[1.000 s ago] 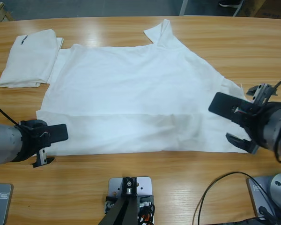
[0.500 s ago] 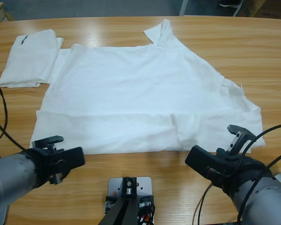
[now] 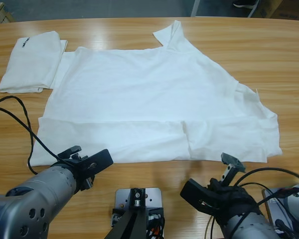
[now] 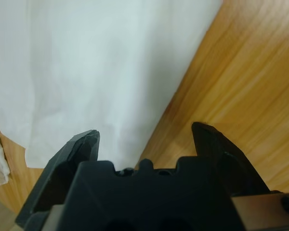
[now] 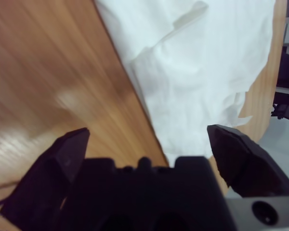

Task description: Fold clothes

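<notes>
The long wooden tabletop [image 3: 289, 59] carries a spread white T-shirt [image 3: 149, 94] that covers most of its middle, its near strip already doubled back on itself so that a fold line runs side to side and a small seam or overlap shows near the middle of that strip. To my eye the cloth is light, limp and thin: it will drape and wrinkle rather than hold a shape, and a single-point pull would likely drag it askew, so the sensible holds are the two near corners or the ends of the folded strip, pinched together and lifted evenly. A second shirt, the folded T-shirt [image 3: 32, 62], lies at the far left corner, just beside the spread one, with black lettering at its far end. The left claw [image 3: 87, 167] sits low at the near edge, just off the cloth's near-left corner, jaws spread and holding nothing; the right claw [image 3: 217, 186] is near the bottom edge, clear of the shirt's near-right part, also spread and empty. The high view alone shows the whole layout and the folded shirt; the left wrist view adds how the hem edge runs diagonally straight ahead of its jaws, and the right wrist view shows rumpled, layered cloth with a ragged edge that the high view flattens out.
</notes>
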Available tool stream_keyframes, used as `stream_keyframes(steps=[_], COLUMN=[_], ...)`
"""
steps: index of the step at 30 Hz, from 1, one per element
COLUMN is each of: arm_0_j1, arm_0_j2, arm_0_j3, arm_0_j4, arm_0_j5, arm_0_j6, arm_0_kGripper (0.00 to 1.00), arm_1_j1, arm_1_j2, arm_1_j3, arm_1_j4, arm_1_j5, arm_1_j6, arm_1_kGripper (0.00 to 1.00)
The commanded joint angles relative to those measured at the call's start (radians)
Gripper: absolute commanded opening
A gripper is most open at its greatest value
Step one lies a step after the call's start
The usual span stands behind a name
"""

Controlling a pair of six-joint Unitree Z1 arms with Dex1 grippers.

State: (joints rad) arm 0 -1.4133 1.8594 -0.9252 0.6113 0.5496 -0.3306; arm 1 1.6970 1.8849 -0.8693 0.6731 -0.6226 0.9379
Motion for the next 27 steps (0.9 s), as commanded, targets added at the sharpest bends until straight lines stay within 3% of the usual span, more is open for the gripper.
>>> stream_keyframes(steps=[1, 14, 27], arm_0_j1=[-0.007, -0.007, -0.002], arm_0_j2=[0.084, 0.075, 0.08], arm_0_j3=[0.0, 0.01, 0.014], arm_0_j4=[-0.028, -0.026, -0.027], arm_0_j5=[0.031, 0.035, 0.035], arm_0_j6=[-0.037, -0.038, -0.051], arm_0_kGripper=[0.757, 0.757, 0.757], arm_1_j1=[0.012, 0.007, -0.113], arm_1_j2=[0.091, 0.185, 0.196], arm_1_j3=[0.06, 0.056, 0.043], arm_1_j4=[-0.094, -0.118, -0.096], arm_1_j5=[0.007, -0.026, -0.069], arm_1_j6=[0.023, 0.063, 0.071], arm_1_kGripper=[1.0, 0.945, 0.945])
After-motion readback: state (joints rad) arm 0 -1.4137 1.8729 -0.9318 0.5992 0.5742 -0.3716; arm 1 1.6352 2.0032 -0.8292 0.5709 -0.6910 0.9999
